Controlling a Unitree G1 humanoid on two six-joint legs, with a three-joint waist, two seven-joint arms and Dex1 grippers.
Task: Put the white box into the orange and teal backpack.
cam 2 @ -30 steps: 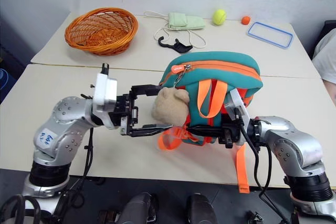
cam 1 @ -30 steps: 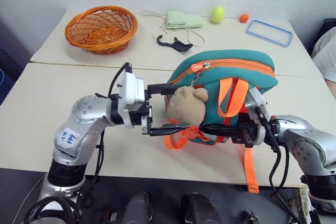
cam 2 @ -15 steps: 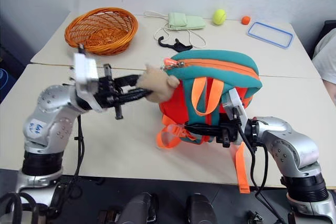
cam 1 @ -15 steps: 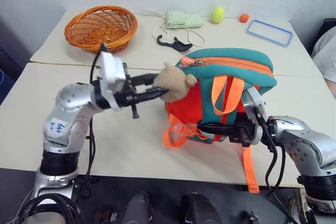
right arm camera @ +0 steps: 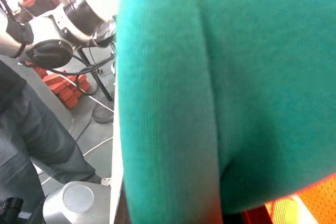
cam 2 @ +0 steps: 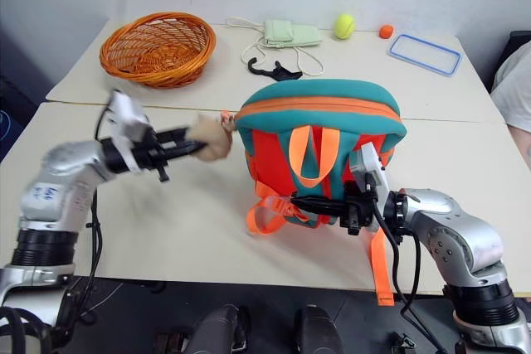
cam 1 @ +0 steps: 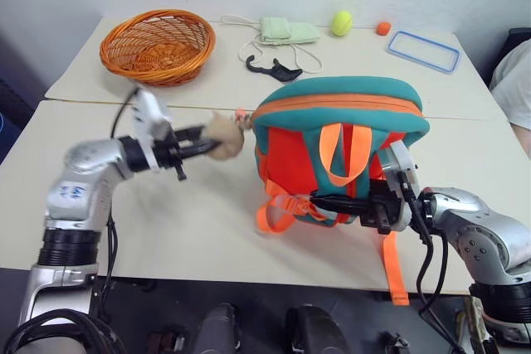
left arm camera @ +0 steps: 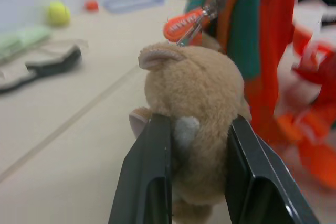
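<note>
Soft teal fabric, the backpack [cam 1: 340, 151] stands on the table [cam 1: 207, 230] and should sag. We hold its plush toy [left arm camera: 194, 119] in our left tool [cam 1: 192, 148]; our right tool [cam 1: 328, 203] pinches the lower straps [cam 1: 286, 205]. We see no white box.

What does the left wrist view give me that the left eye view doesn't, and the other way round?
Wrist view adds: the left pincer up close, its fingers pressed into both sides of the toy, with the zipper tag just beyond it.
Eye view adds: the basket, the right pincer shut on the lower straps of the backpack, and a person's sleeve.
Both share: toy, backpack, tennis ball and lid.
</note>
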